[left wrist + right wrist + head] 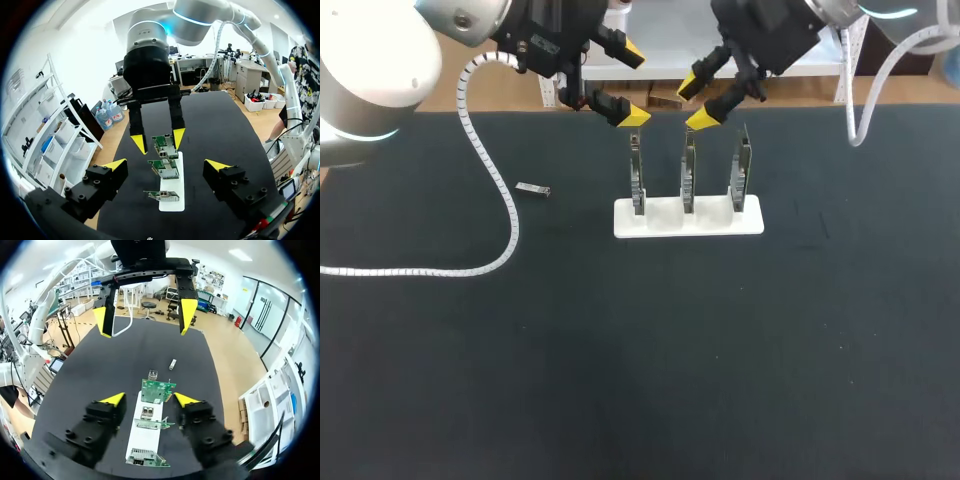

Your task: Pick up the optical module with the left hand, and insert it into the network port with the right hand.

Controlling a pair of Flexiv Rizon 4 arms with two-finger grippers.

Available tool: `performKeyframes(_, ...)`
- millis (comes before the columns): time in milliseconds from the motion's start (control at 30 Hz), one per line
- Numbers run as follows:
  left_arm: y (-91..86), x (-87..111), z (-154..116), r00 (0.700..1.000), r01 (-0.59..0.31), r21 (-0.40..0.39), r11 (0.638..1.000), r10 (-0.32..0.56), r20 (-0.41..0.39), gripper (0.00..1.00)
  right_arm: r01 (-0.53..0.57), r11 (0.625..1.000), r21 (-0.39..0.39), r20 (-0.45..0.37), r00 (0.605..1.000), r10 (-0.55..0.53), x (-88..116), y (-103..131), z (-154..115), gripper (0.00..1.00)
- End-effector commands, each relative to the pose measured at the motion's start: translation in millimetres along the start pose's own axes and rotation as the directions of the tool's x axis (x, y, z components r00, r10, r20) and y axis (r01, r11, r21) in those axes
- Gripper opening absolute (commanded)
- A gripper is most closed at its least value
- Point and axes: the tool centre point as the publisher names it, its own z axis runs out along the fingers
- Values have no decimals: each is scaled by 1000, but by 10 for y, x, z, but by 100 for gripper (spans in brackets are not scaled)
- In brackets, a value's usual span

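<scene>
The left claw (630,84) hangs over the far edge of the tabletop (640,380), behind and a little to the left of the white stand (688,218). Its two yellow-tipped fingers are spread wide with nothing between them. One white ribbed cable (470,268) from the left arm trails in a loop across the black surface, well to the left of the stand. One optical module (533,189), a small silver bar, lies flat on the tabletop between that cable and the stand. It is near the cable but apart from it, and clear of both claws. The stand carries three circuit boards (688,170), upright in a row at its left, middle and right, evenly spaced. Seen from the right wrist, they are green, and a metal network port (147,413) sits on the middle one. The right claw (695,103) hovers just above and behind the stand's middle board. Its fingers are parted and empty, set narrower than the left claw's. The two claws face each other across the stand, and neither touches a board.
</scene>
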Motion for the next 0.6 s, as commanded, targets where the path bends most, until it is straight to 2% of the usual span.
performKeyframes(33,20,-16,3,1000,2,4,1000,-2,-9,100,-1,1000,5,1,1000,1,7,22,13,0)
performKeyframes(600,20,-16,3,1000,2,4,1000,-2,-9,100,-5,1000,-20,5,1000,5,78,-71,77,0)
